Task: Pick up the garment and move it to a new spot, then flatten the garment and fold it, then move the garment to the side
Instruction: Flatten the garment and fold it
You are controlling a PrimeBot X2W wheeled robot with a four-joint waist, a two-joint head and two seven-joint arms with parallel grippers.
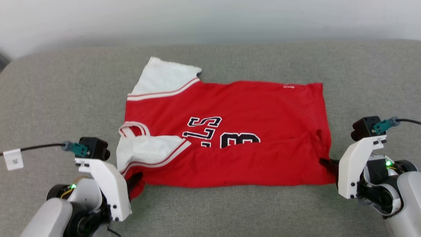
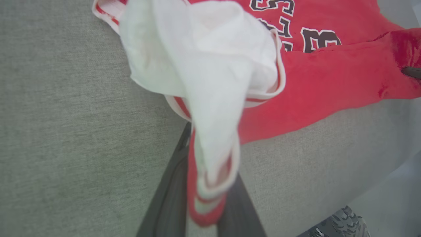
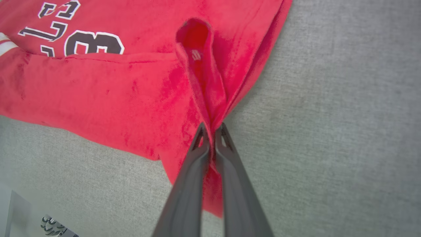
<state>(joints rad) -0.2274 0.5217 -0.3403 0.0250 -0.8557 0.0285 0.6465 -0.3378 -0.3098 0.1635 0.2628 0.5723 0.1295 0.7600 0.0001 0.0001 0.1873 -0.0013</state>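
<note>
The garment [image 1: 230,131], a red jersey with white sleeves and black lettering, lies sideways on a grey cushioned surface [image 1: 210,210], its near long edge folded over the lettering. My left gripper [image 1: 135,184] is shut on the near left corner by the white sleeve; in the left wrist view the white and red striped cloth [image 2: 213,131] bunches between the dark fingers [image 2: 171,197]. At the near right corner my right gripper [image 1: 325,162] is shut on the red hem; the right wrist view has a ridge of red cloth [image 3: 205,82] pinched at the fingertips [image 3: 202,138].
The grey surface stretches well beyond the garment on all sides, up to a pale wall [image 1: 210,19] at the back. A white tag [image 1: 13,159] hangs on the left arm's cable. Part of a shoe sole [image 2: 338,225] shows at the surface's edge.
</note>
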